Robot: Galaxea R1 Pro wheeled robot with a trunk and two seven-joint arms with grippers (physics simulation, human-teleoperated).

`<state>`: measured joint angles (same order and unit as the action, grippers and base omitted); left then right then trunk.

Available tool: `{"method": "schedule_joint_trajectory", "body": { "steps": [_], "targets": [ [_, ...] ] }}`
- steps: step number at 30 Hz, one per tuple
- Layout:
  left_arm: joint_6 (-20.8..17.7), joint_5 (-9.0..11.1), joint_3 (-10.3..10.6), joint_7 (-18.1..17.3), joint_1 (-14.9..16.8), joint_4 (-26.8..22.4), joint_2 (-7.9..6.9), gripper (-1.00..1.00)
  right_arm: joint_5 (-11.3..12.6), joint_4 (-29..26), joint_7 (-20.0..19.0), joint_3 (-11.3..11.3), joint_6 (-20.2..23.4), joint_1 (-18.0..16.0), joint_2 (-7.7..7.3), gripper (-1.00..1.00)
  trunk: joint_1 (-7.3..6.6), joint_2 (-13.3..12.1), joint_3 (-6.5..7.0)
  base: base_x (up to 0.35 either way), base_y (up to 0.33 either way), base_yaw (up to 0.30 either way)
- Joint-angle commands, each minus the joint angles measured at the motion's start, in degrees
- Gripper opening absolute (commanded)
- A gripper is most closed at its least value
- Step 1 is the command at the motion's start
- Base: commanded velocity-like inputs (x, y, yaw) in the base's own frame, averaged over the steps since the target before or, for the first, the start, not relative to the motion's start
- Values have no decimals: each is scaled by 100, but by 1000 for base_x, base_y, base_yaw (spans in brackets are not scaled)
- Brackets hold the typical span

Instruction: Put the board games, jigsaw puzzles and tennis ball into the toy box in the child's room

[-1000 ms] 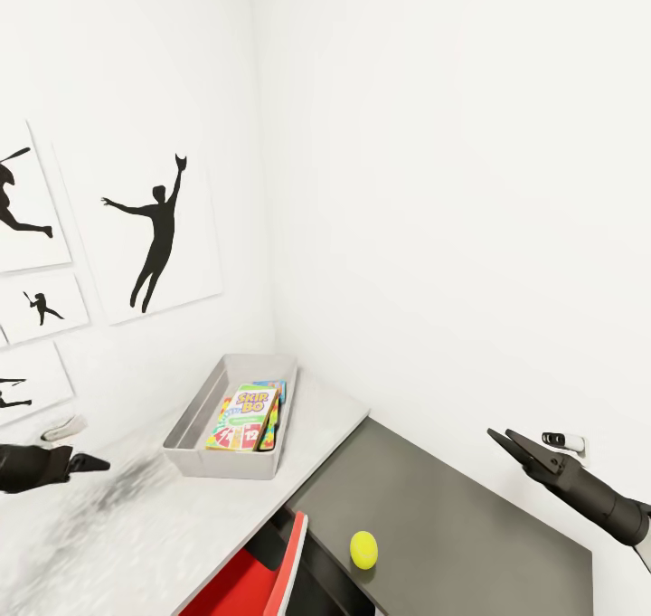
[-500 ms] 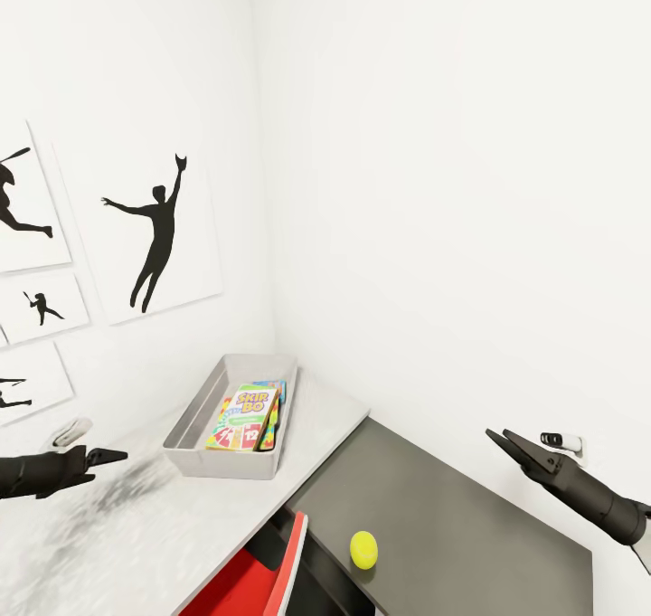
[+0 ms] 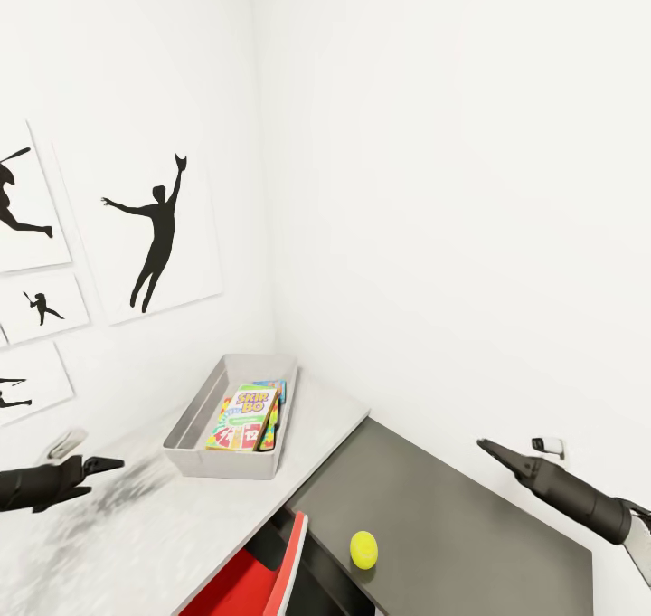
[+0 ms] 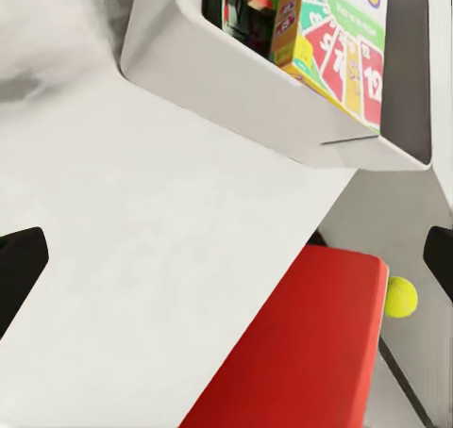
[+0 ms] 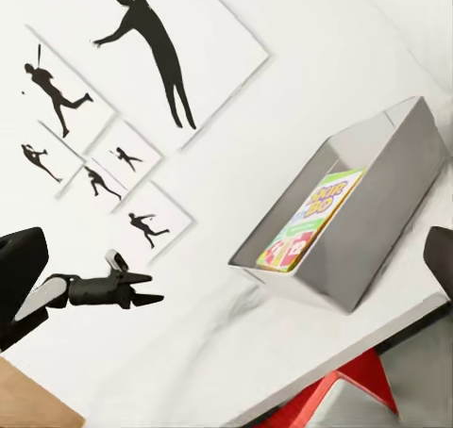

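Both grippers hang empty. Left gripper (image 3: 113,462): held above the white table (image 3: 181,525), fingers spread wide, to judge by the dark tips at opposite edges of the left wrist view; nothing between them. Right gripper (image 3: 488,449): raised over the dark grey cabinet (image 3: 470,525); in the head view its fingers read as one closed point, while its own wrist view shows dark tips at both edges, so its state cannot be told; nothing is seen in its grasp.

Table: white-topped, under the left gripper and well to the left of the right one. Cabinet: lower, dark, butting against the table's edge, below the right gripper.

Toy box (image 3: 194,408): light grey bin on the table near the room's corner, just ahead of the left gripper, well apart from the right gripper.

Red chair (image 3: 258,580): below the table's edge, between the two arms.

Skip-Bo board game (image 3: 244,415): lying inside the toy box, topmost, with coloured jigsaw puzzle (image 3: 271,386) edges showing under it.

Tennis ball (image 3: 363,549): yellow-green, resting on the cabinet, below and left of the right gripper, outside the toy box.
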<state>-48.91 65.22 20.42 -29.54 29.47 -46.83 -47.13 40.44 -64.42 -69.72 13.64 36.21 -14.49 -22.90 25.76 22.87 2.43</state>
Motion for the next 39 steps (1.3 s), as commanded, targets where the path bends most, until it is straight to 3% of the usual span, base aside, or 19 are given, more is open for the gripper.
{"method": "schedule_joint_trajectory", "body": {
  "steps": [1, 3, 10, 15, 21, 22, 27, 28, 29, 30, 31, 34, 39],
  "targets": [
    [6, 6, 21, -60, 8, 41, 20, 100, -48, -27, 12, 1, 47, -1, 4, 100, 2, 5, -3, 0, 0, 0],
    [90, -4, 17, -246, 12, 128, 89, 100, -255, -147, 74, 0, 68, -1, 33, 100, 2, 5, -3, 0, 0, 0],
    [273, -29, 26, -810, 9, 214, 132, 100, -414, -396, 445, -39, 124, -8, 279, 100, 2, 5, -3, 0, 0, 0],
    [305, -44, 25, -1171, 8, 313, 126, 100, -462, -617, 995, -306, 186, -10, 439, 100, 2, 5, -3, 0, 0, 0],
    [371, -63, 20, -1418, 7, 389, 131, 100, -487, -1264, 2176, -889, 586, -10, 646, 100, 2, 5, -3, 0, 0, 0],
    [413, -66, 19, -1447, 8, 397, 132, 100, -488, -1470, 2647, -1013, 756, -10, 749, 100, 2, 5, -3, 0, 0, 0],
    [474, -69, 22, -1482, 9, 407, 133, 100, -470, -1770, 3925, -1190, 1190, -26, 1094, 100, 2, 5, -3, 0, 0, 0],
    [485, -69, 22, -1490, 11, 409, 133, 100, -469, -1829, 4431, -1226, 1395, -64, 1269, 100, 2, 5, -3, 0, 0, 0],
    [489, -70, 22, -1492, 12, 409, 133, 100, -469, -1849, 4675, -1239, 1510, -102, 1364, 100, 2, 5, -3, 0, 0, 0],
    [489, -70, 22, -1492, 12, 409, 133, 100, -469, -1849, 4675, -1239, 1510, -102, 1364, 100, 2, 5, -3, 0, 0, 0],
    [498, -68, 23, -1494, 13, 410, 130, 100, -468, -1871, 5150, -1268, 1756, -241, 1569, 100, 2, 5, -3, 0, 0, 0],
    [507, -65, 23, -1494, 12, 411, 128, 100, -464, -1882, 5824, -1310, 2095, -519, 1863, 100, 2, 5, -3, 0, 0, 0],
    [517, -63, 23, -1494, 13, 417, 126, 100, -454, -1789, 6839, -1514, 2342, -973, 2196, 100, 2, 5, -3, 0, 0, 0]
  ]
}}
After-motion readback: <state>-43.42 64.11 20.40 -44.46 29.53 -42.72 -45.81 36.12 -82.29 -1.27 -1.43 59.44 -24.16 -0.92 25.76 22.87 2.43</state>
